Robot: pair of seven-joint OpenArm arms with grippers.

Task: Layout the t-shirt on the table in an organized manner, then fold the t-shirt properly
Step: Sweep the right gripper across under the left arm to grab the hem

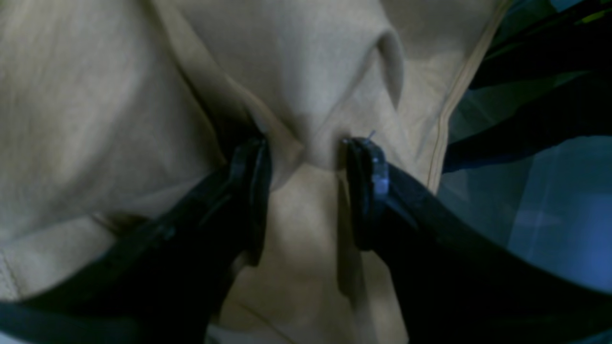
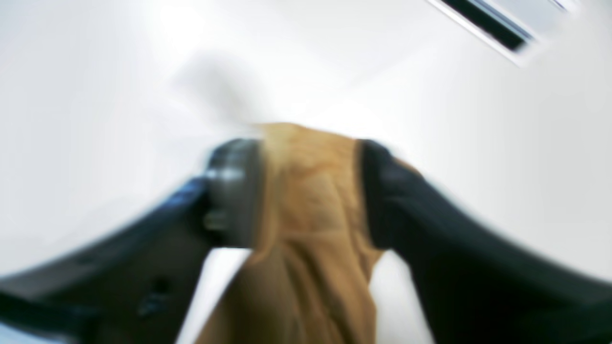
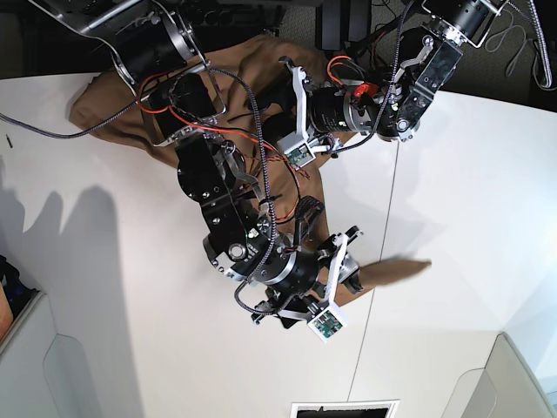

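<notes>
Tan t-shirt [image 3: 261,131] stretched across table [image 3: 96,261] between both arms, evidently for spreading flat. Left gripper [image 1: 306,191] part open over a raised fold near a hem. Right gripper [image 2: 311,191] straddling a blurred cloth corner; grip undeterminable.

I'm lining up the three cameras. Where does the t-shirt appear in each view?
Left wrist: t-shirt fills the left and middle.
Right wrist: bunched at centre, running to the bottom edge.
Base: upper left to right of centre.
Shared landmark: the white table.
</notes>
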